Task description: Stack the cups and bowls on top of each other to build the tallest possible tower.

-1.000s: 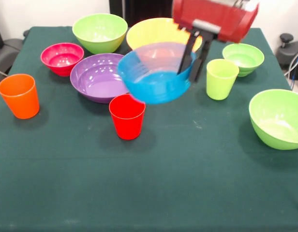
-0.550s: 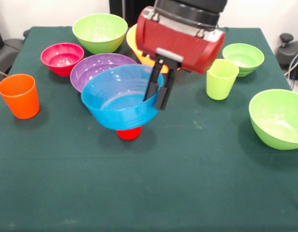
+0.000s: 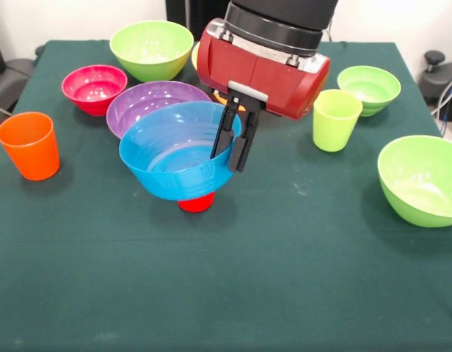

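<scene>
My gripper [image 3: 233, 147] is shut on the right rim of the blue bowl [image 3: 175, 154], one finger inside the bowl and one outside. The blue bowl sits upright over the red cup [image 3: 196, 203], of which only the base shows below it; I cannot tell whether it rests on the cup. The orange cup [image 3: 29, 144] stands at the left, the lime green cup [image 3: 335, 119] at the right. The purple bowl [image 3: 141, 103] lies just behind the blue one. The yellow bowl is almost fully hidden behind the arm.
A magenta bowl [image 3: 94, 87] and a large lime green bowl [image 3: 151, 48] stand at the back left. A small lime green bowl [image 3: 369, 89] is at the back right, another lime green bowl [image 3: 423, 180] at the right edge.
The gripper carried the blue bowl leftward and down, from in front of the yellow bowl to over the red cup. In the last half second it lowered slightly.
</scene>
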`<control>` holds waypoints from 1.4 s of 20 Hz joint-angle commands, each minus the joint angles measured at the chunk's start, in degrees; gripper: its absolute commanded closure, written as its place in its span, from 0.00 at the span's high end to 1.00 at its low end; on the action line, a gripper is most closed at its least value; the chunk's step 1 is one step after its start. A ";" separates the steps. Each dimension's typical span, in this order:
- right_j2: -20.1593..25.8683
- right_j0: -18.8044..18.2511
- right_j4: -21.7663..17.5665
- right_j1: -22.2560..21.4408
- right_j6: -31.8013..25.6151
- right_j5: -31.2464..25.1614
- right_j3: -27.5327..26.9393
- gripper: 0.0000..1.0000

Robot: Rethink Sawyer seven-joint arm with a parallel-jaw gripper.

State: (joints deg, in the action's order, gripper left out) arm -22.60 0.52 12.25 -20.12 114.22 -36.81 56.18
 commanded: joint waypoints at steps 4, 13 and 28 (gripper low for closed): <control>7.63 0.50 -0.59 -1.96 2.09 -5.14 5.66 0.00; 8.55 -0.47 -0.88 -3.13 0.19 -7.51 7.28 0.00; 7.04 -0.30 -4.06 -4.04 0.81 -1.16 11.57 0.00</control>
State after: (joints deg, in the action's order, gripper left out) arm -21.32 0.53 11.92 -25.24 114.22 -37.91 60.65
